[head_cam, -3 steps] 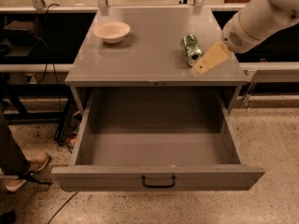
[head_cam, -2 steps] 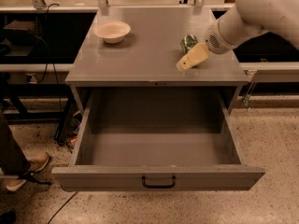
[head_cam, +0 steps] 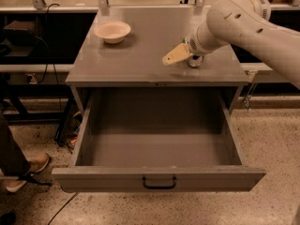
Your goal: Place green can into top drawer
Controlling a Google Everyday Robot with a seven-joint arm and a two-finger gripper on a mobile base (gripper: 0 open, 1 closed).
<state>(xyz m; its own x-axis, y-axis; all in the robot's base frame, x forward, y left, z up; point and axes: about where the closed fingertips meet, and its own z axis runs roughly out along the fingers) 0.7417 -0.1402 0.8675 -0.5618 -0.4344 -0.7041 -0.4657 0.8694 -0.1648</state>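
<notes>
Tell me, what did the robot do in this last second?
The gripper has swung across the cabinet top toward the bowl, and its arm now covers most of the green can. It is not holding the can. Bowl and open top drawer stayed put.

Single view only. Looks down from above and in front of the grey metal cabinet (head_cam: 140,55), facing its pulled-out wide grey top drawer (head_cam: 93,177), fairly near. Catches the beige-tipped gripper (head_cam: 178,55) at upper right, over the cabinet top.
</notes>
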